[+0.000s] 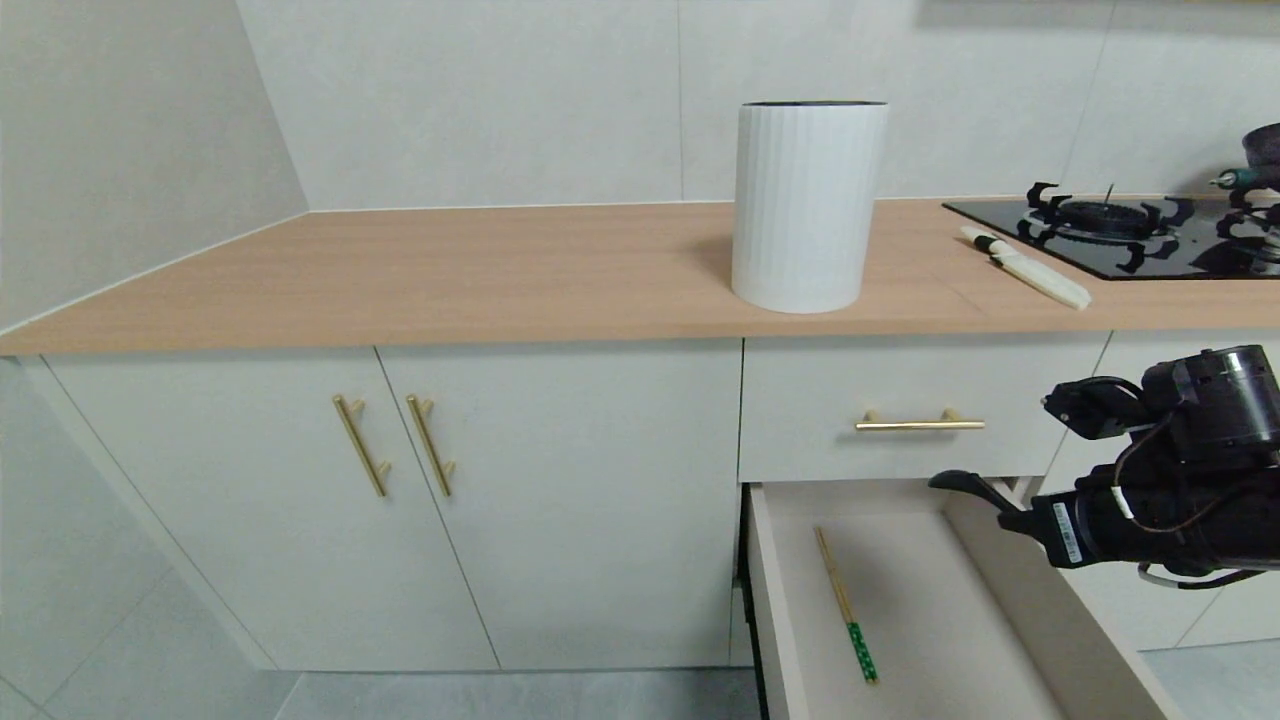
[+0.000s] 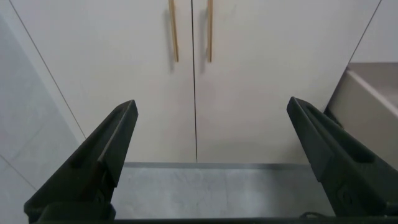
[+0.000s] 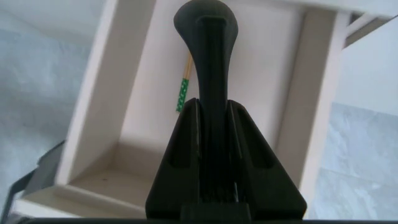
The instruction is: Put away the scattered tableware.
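Wooden chopsticks with green ends (image 1: 846,607): flat in open white drawer (image 1: 930,620), lower right.
Black right gripper (image 1: 962,484): closed on a black spoon, above drawer.
Black left gripper (image 2: 211,107): spread wide, empty.

Pale wooden chopsticks (image 1: 845,605) end in white-dotted green; the tall ribbed cylinder (image 1: 808,205) is white, the wood-grain surface (image 1: 450,270) tan.

Matt wood countertop (image 1: 450,270); glossy brass handle (image 1: 920,425); wooden chopsticks (image 1: 843,600).
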You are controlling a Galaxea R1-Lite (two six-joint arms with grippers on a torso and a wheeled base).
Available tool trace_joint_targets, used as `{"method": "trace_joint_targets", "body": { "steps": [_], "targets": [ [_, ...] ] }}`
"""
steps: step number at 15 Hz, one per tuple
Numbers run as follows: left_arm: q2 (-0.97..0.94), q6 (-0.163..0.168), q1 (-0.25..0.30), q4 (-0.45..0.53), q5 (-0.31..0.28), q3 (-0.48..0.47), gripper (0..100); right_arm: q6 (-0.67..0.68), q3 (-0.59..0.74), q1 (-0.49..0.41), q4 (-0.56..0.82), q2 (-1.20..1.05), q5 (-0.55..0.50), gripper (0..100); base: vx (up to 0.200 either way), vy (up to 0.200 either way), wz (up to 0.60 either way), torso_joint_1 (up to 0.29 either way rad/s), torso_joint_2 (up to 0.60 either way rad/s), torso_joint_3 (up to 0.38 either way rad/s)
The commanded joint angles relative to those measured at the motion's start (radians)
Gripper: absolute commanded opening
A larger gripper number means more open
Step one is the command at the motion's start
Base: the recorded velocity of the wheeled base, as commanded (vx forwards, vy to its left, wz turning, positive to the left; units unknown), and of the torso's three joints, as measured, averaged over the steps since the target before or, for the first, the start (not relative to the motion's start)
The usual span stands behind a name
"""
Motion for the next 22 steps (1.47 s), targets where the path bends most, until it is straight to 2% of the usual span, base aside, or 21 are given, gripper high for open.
{"method": "trace_joint_targets", "body": {
  "steps": [1,5,12,17,22],
  "targets": [
    [0.000,-0.001,-0.001,0.000,0.001,0.000,100,0.000,0.002,0.002,-0.007,0.007,0.000,0,0.000,0.000,0.00,-0.139,0.45,0.295],
    [0.000,-0.001,0.001,0.000,0.001,0.000,100,-0.005,0.008,0.005,-0.010,0.030,0.000,0,0.000,0.000,0.00,-0.091,0.35,0.250],
    [0.000,-0.001,0.001,0.000,0.001,0.000,100,-0.022,0.008,0.014,-0.030,0.123,0.000,0,0.000,0.000,0.00,-0.004,0.02,0.012],
    [0.000,-0.001,0.001,0.000,0.001,0.000,100,-0.011,0.008,0.028,-0.162,0.321,-0.004,0,0.000,0.000,0.00,0.000,0.00,0.000],
    [0.000,-0.001,0.001,0.000,0.001,0.000,100,0.027,0.012,0.021,-0.375,0.522,-0.014,0,0.000,0.000,0.00,0.000,0.00,0.000]
  ]
}}
